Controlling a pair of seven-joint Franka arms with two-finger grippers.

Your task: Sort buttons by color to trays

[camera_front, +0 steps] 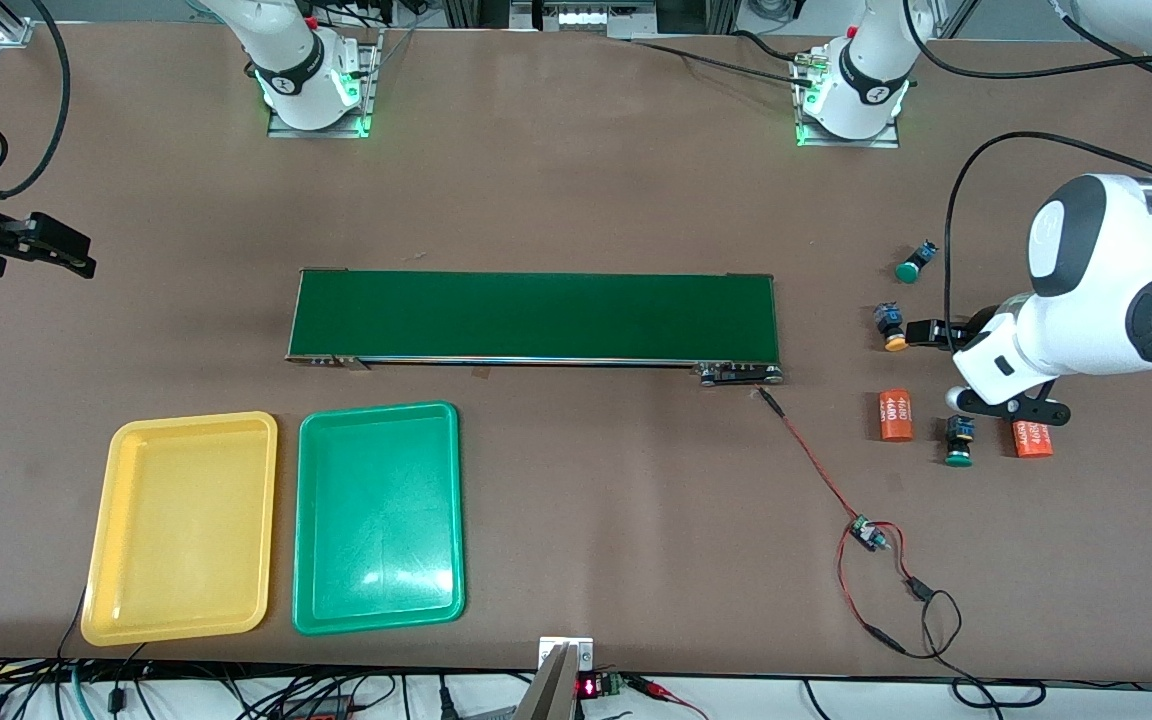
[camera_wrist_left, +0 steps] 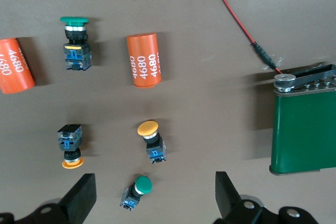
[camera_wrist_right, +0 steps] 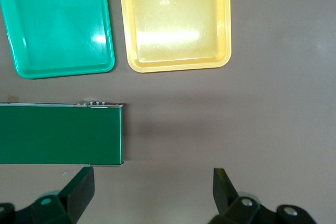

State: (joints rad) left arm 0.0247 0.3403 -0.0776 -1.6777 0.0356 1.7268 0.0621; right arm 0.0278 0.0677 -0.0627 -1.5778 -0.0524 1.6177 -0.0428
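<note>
Near the left arm's end of the table lie several buttons: a green one (camera_front: 913,263) (camera_wrist_left: 136,191), a yellow one (camera_front: 892,329) (camera_wrist_left: 151,140), and another green one (camera_front: 958,441) (camera_wrist_left: 74,43) nearer the front camera. A second yellow one (camera_wrist_left: 71,148) appears in the left wrist view. My left gripper (camera_front: 981,370) (camera_wrist_left: 156,198) hangs open above them, fingers either side of the green button, apart from it. The yellow tray (camera_front: 186,520) (camera_wrist_right: 176,22) and green tray (camera_front: 376,520) (camera_wrist_right: 58,22) lie side by side, with nothing in them. My right gripper (camera_front: 76,255) (camera_wrist_right: 152,192) waits open over bare table.
Two orange cylinders marked 4680 (camera_front: 896,415) (camera_front: 1031,438) lie among the buttons. A long dark-green conveyor belt (camera_front: 536,315) (camera_wrist_left: 304,135) (camera_wrist_right: 58,135) spans the table's middle. A red wire (camera_front: 816,465) runs from it to a small board (camera_front: 868,535).
</note>
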